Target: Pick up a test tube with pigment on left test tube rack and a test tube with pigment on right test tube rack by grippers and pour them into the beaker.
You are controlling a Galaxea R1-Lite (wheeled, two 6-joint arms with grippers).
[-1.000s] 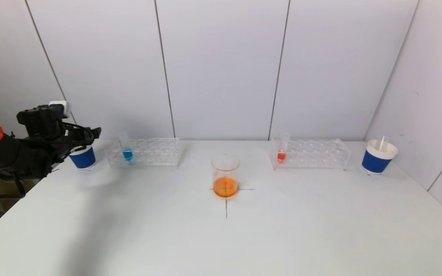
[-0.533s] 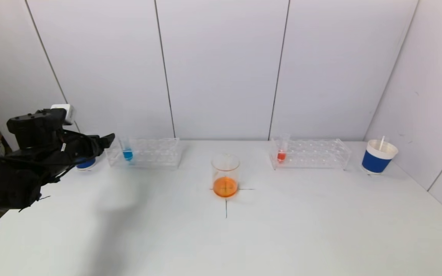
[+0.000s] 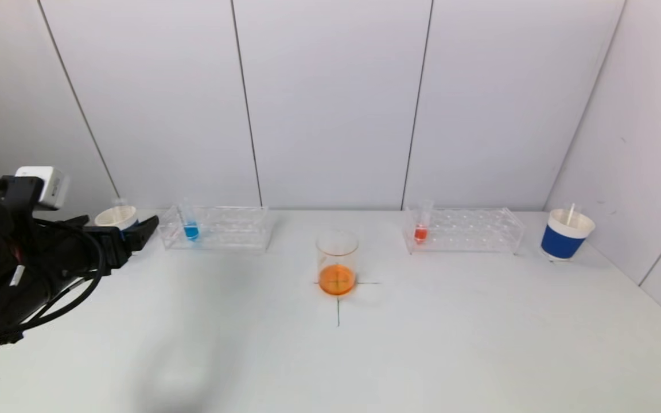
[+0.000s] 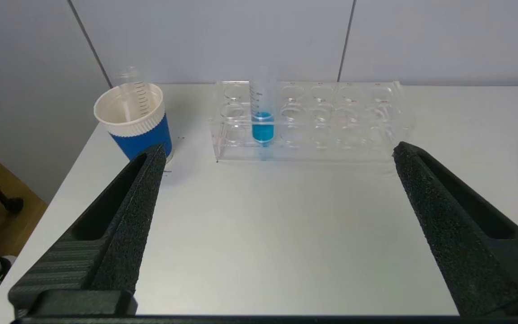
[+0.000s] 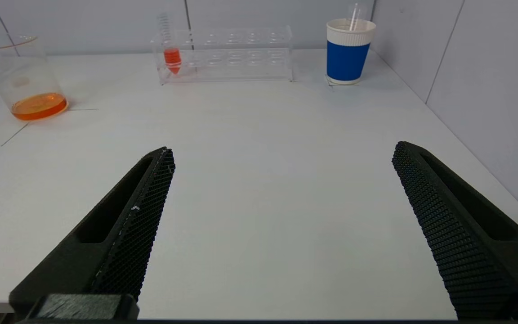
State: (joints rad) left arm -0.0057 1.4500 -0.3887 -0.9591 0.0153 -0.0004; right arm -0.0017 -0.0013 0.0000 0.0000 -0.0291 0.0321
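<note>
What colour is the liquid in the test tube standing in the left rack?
Blue. The clear plastic test tube in the transparent left rack shows it best in the left wrist view.

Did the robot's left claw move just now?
Yes. The left gripper rose higher and pulled back toward the robot, uncovering the blue cup beside the left rack.
</note>
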